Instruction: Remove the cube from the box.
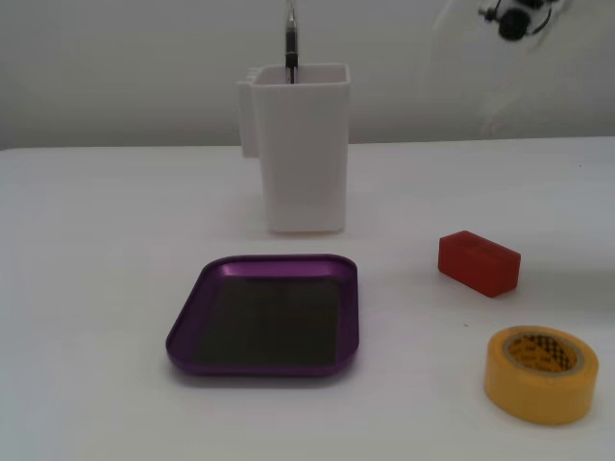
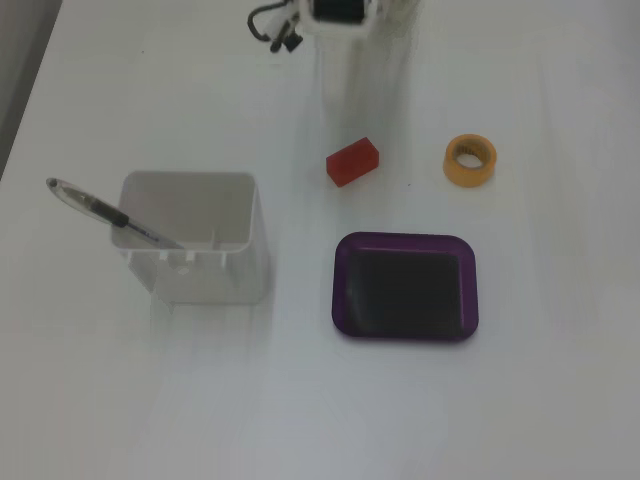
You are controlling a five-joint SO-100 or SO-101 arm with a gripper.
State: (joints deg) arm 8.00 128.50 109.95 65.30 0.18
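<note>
White table (image 1: 96, 288) against a pale wall; lighting is flat and bright. You will find the cube (image 1: 479, 261) lying on the bare table, outside the box (image 1: 266, 354) and clear of its rim. In a fixed view it lies to the right of the box and a little farther back; in the other fixed view the cube (image 2: 352, 161) lies just above the box (image 2: 405, 328), apart from it. The box shows only its dark flat bottom inside the purple rim.

The yellow tape roll (image 1: 541, 374) lies flat near the cube, not touching it. The tall white container (image 1: 298, 144) stands upright behind the box, well apart from the cube, with a pen (image 2: 105, 211) leaning inside it.

Of the arm (image 2: 345, 12) you get only a blurred piece at the top edge of both fixed views. I cannot tell whether its fingers are apart or together; nothing is seen in its grasp.
</note>
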